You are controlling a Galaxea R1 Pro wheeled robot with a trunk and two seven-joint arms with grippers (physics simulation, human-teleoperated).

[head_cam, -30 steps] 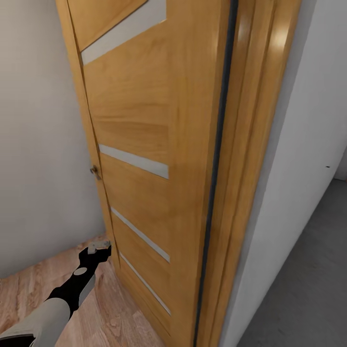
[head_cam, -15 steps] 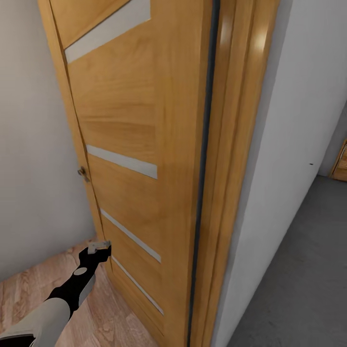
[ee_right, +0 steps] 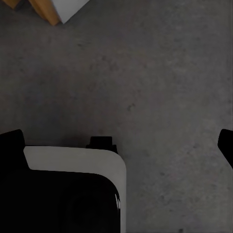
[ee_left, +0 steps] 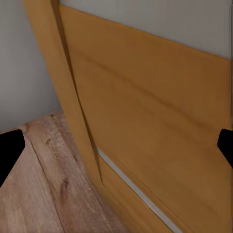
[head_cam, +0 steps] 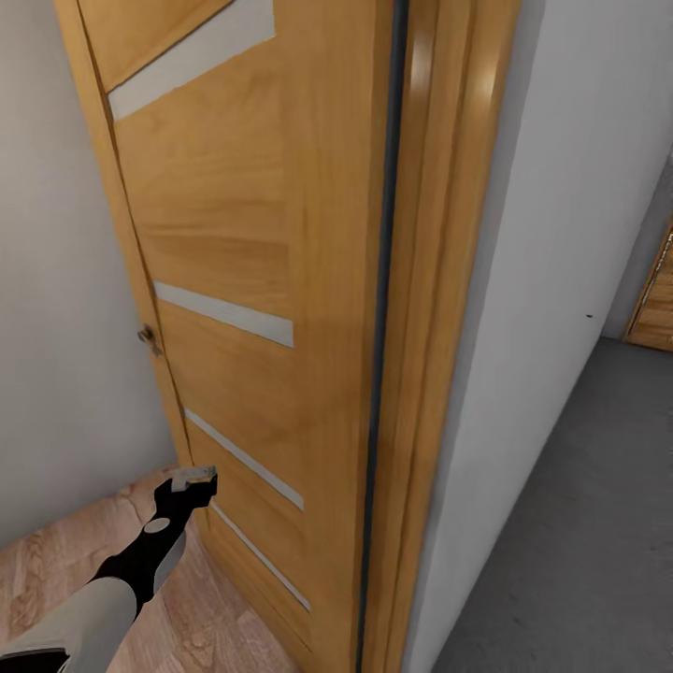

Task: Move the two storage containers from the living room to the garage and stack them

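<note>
The two storage containers are out of view. I stand at a doorway, close to an open wooden door (head_cam: 252, 280) with pale glass strips. My left gripper (head_cam: 194, 481) hangs low beside the door's lower panel, over light wood-plank flooring (head_cam: 56, 570). In the left wrist view its fingertips (ee_left: 9, 150) sit far apart, so the left gripper (ee_left: 116, 150) is open and holds nothing. My right gripper (ee_right: 116, 145) is also open and empty, pointing down at the garage's dark grey concrete floor (ee_right: 160, 73).
The door frame (head_cam: 439, 327) and a white wall (head_cam: 551, 280) split the view. Concrete floor (head_cam: 579, 542) runs off to the right, toward another wooden door (head_cam: 657, 304) at the far right. A small knob (head_cam: 147, 336) sits on the door's edge. Part of my base (ee_right: 73, 170) lies below the right gripper.
The whole picture has shifted left, so the camera has moved. More concrete floor and the far wooden door have come into view at the right. The left arm keeps its place in the picture.
</note>
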